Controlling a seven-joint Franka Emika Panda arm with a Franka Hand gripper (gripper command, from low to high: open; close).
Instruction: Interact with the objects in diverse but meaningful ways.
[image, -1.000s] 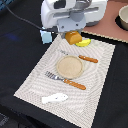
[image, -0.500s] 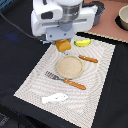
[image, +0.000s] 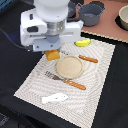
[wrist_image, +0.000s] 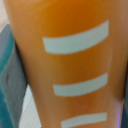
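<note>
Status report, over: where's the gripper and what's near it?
Gripper holding the orange block, jaws hidden. Block fills the wrist view. Plate and fork beside it on the placemat.

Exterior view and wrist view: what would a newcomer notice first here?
The bulky white arm dominates, low over the placemat's far corner, holding the orange block. That block fills the wrist view, orange with pale stripes. On the mat, a plate sits mid-mat, a banana at the far edge and a white fish near the front.
</note>
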